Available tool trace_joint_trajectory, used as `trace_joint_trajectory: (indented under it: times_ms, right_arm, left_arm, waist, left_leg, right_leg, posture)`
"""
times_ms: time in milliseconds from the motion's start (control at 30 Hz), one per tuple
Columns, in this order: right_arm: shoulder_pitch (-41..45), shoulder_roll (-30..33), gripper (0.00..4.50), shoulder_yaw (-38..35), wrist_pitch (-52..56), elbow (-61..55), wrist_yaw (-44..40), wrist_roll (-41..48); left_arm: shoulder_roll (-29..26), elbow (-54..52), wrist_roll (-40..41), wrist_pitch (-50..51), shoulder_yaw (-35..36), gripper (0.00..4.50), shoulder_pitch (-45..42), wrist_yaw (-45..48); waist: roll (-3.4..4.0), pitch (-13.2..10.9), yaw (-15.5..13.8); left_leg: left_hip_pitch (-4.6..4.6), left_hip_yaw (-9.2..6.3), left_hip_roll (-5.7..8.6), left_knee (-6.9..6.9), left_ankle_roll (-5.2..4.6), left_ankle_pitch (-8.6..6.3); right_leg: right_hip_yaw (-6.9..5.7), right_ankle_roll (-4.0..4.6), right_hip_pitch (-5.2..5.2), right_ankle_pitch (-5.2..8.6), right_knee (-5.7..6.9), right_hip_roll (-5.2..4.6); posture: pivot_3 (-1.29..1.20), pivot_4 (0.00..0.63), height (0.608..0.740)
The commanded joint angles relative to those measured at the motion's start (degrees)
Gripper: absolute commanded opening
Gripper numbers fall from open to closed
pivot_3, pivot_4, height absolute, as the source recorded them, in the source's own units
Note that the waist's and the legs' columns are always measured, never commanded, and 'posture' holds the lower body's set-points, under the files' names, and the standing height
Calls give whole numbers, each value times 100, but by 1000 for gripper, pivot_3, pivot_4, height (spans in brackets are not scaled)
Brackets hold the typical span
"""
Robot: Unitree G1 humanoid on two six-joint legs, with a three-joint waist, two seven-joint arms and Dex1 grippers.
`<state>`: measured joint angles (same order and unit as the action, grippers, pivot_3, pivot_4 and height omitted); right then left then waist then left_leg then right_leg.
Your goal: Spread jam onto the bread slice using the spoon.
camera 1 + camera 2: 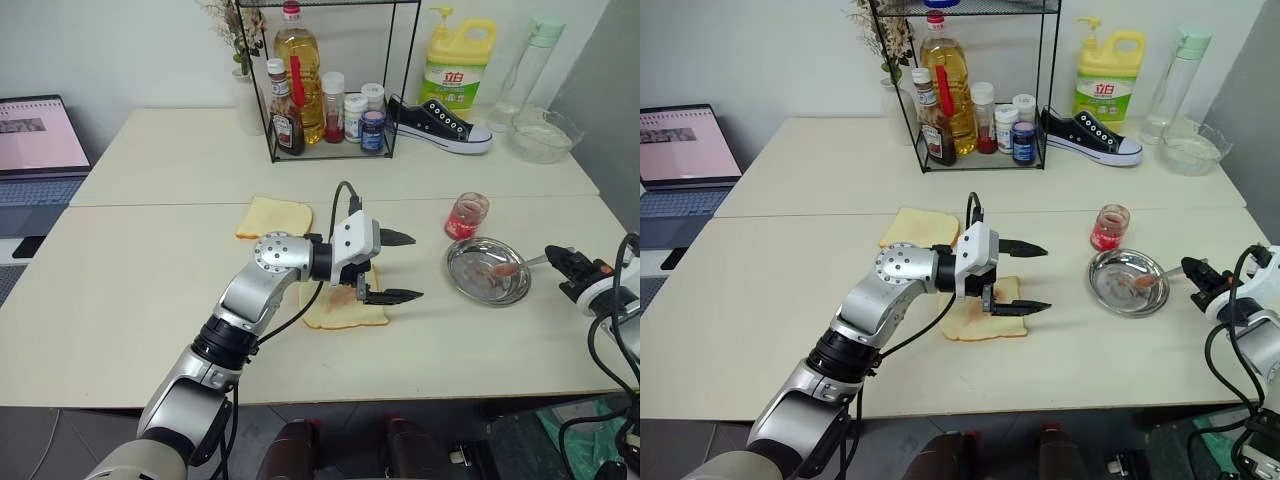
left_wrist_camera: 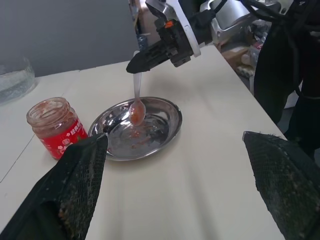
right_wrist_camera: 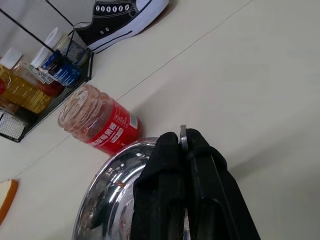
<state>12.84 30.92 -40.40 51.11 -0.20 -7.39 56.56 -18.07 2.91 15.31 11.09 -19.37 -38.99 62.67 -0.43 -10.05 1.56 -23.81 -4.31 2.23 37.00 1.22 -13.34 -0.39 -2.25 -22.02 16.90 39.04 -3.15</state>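
**Spoon over the steel dish, bread slice under the open left gripper**

A small clear glass jar (image 1: 467, 215) with a red label stands on the cream table (image 1: 150, 300), its lid off; the jam (image 2: 50, 111) inside is a glossy red-pink paste smeared up the glass walls. Just beside it lies a round, shallow steel dish (image 1: 487, 270), shiny and mirror-like, with streaks of jam on its floor. The spoon (image 2: 137, 100), slim and silver with a thin straight handle, hangs with its small oval bowl over the dish, and a red blob of jam sits in the bowl. The right gripper (image 1: 560, 262) is clamped tight on the end of the spoon's handle, its two black fingers pressed together.

The bread slice (image 1: 345, 305), squarish, pale and soft with a thin tan crust, lies flat near the middle of the table. The left gripper (image 1: 398, 266) hovers at its edge with its textured black fingers spread wide, holding nothing. A second, yellower slice (image 1: 274, 216) lies just behind.

Farther back a black wire rack (image 1: 330, 80) holds a tall oil bottle (image 1: 297, 70), a dark sauce bottle (image 1: 285, 120) and small spice jars. Next to it are a black sneaker (image 1: 440, 125), a yellow detergent jug (image 1: 457, 62) and a clear glass bowl (image 1: 545, 135).
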Motion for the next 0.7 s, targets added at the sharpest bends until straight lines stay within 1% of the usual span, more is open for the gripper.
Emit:
trace_joint_trajectory:
  times_ms: [33,67,133,167,233,400,433,500,567,633,700]
  right_arm:
    - [5,68,498,-131,-101,156,23,-58]
    - [-5,71,718,-131,-112,179,16,-72]
    - [-10,93,1446,-136,-142,257,-36,-120]
    - [-4,100,1730,-170,-130,261,-51,-89]
    - [5,124,2514,-226,-97,208,-15,-41]
    - [74,293,4308,-357,-88,130,46,-46]
    - [85,422,4467,-349,-114,116,10,-126]
    - [79,703,4467,-233,-186,104,-104,-353]
    - [7,1291,4467,301,-474,29,-530,-985]
    - [-7,1930,4467,949,-760,-134,-1137,-1548]
    - [54,2273,4467,1338,-882,-299,-1622,-1737]
  left_arm:
    - [31,-109,29,-53,110,4500,-123,29]
    - [34,-103,30,-56,113,4500,-137,32]
    - [41,-94,31,-54,119,4500,-156,39]
    - [42,-87,35,-54,127,4500,-172,50]
    - [45,-78,39,-56,137,4500,-190,65]
    - [40,-58,50,-63,149,4500,-221,94]
    - [23,-61,63,-50,165,4500,-234,107]
    - [-22,-42,70,-43,206,4500,-263,130]
    - [-191,3,34,-15,285,4500,-276,184]
    - [-454,68,25,35,413,4500,-281,292]
    - [-674,125,67,76,545,4500,-288,351]
  waist:
    - [0,0,0]
    - [0,0,0]
    - [2,1,0]
    - [2,1,0]
    - [2,1,0]
    - [3,1,0]
    - [4,2,0]
    - [8,4,0]
    - [9,4,1]
    - [15,7,28]
    - [21,9,50]
  left_leg:
    - [0,0,0,1,0,0]
    - [0,0,0,1,0,0]
    - [0,1,2,1,0,0]
    - [0,1,2,0,0,0]
    - [1,1,1,0,0,0]
    - [0,1,2,0,0,0]
    - [1,2,1,0,0,0]
    - [0,2,3,1,0,0]
    - [0,3,3,1,0,0]
    - [3,4,3,0,-1,0]
    - [6,8,0,-4,-2,1]
  right_leg:
    - [0,0,1,0,0,0]
    - [-1,0,1,0,0,0]
    - [1,0,1,0,0,-1]
    - [1,0,1,0,0,-1]
    - [1,0,1,0,0,-1]
    - [1,0,1,0,0,-1]
    - [1,0,1,0,0,-1]
    - [2,0,1,0,0,-1]
    - [1,0,1,0,0,-1]
    - [2,-1,0,0,0,-1]
    - [6,-1,-3,1,1,3]
  posture:
    - [0,150,740]
    - [0,150,740]
    - [0,150,740]
    - [0,150,740]
    - [0,150,740]
    - [0,150,740]
    - [0,150,740]
    - [0,150,740]
    - [0,150,740]
    - [0,150,740]
    - [0,150,740]
